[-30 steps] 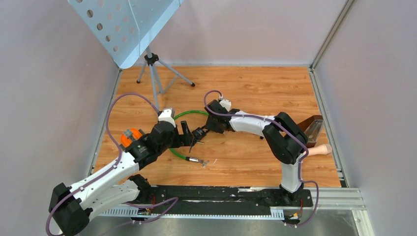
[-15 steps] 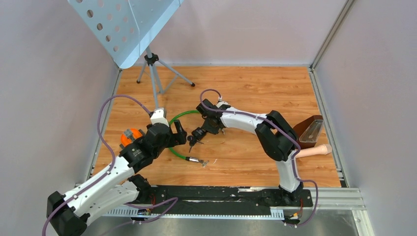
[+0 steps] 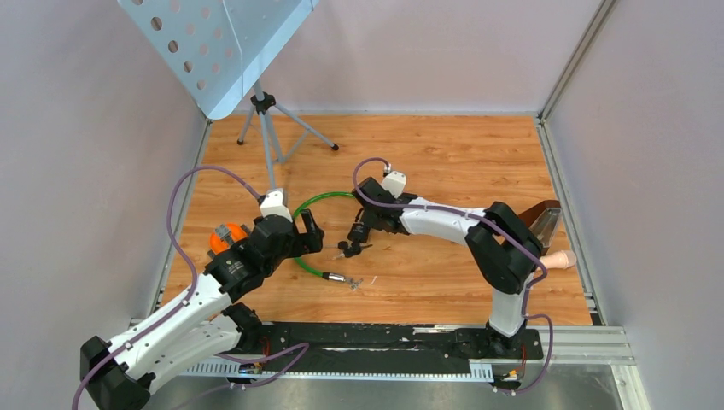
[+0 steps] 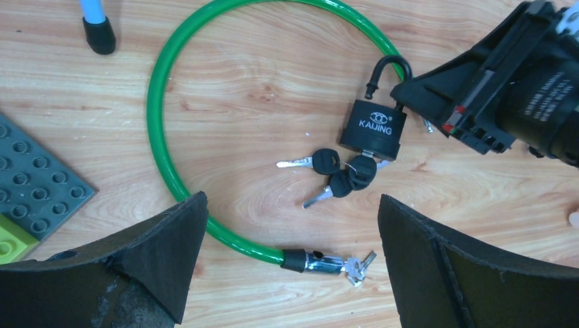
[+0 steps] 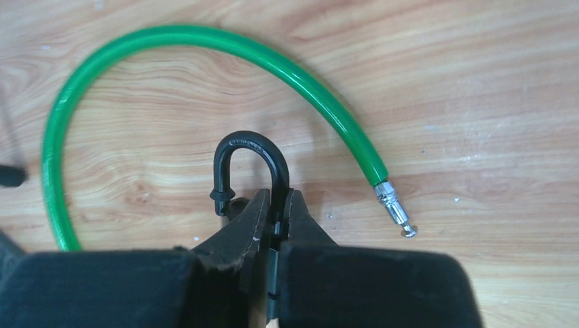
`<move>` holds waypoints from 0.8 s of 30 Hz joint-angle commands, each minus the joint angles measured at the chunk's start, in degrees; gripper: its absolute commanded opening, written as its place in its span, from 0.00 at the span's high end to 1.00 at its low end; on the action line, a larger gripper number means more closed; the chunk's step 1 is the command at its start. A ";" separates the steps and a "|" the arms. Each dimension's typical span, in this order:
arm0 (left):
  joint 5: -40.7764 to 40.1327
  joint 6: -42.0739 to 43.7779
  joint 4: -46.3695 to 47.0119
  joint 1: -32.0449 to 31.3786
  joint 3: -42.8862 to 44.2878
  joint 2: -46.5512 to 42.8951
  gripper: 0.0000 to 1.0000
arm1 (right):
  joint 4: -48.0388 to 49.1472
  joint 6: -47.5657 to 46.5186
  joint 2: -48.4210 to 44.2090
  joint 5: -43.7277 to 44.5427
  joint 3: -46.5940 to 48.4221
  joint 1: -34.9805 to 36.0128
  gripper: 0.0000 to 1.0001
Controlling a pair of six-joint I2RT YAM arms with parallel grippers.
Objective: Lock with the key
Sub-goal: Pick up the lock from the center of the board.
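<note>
A black padlock [image 4: 373, 128] lies on the wooden floor with its shackle [image 5: 249, 154] sprung open. A bunch of black-headed keys [image 4: 341, 174] hangs at its keyhole. My right gripper [image 5: 276, 199] is shut on one leg of the shackle; it shows as [image 3: 353, 243] from above. My left gripper [image 4: 290, 205] is open and holds nothing. It hovers over the barrel end [image 4: 321, 262] of a green cable lock [image 4: 160, 123], where small silver keys [image 4: 355, 266] stick out. The cable's pin end [image 5: 396, 212] lies free beside the padlock.
A music stand's tripod [image 3: 266, 128] stands at the back left, one foot [image 4: 101, 35] near the cable. A grey studded plate [image 4: 34, 181] with a green brick [image 4: 12, 240] lies left. An orange part [image 3: 224, 238] and a brown box [image 3: 540, 224] sit at the sides.
My right gripper has closed on the padlock's shackle. My left arm has drawn back to the left, away from the padlock.
</note>
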 commanded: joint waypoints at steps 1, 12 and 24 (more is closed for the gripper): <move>1.99 -0.11 3.92 0.32 -0.19 0.12 0.00 | 12.47 -9.67 -9.54 2.49 -3.07 -0.08 1.00; 11.64 3.96 16.43 0.30 -0.46 0.96 0.00 | 24.42 -16.70 -27.40 -4.73 -12.14 -0.08 1.00; 22.25 20.40 45.59 -0.29 -4.08 3.89 0.03 | 7.74 4.93 -34.63 -3.25 -6.60 -0.17 1.00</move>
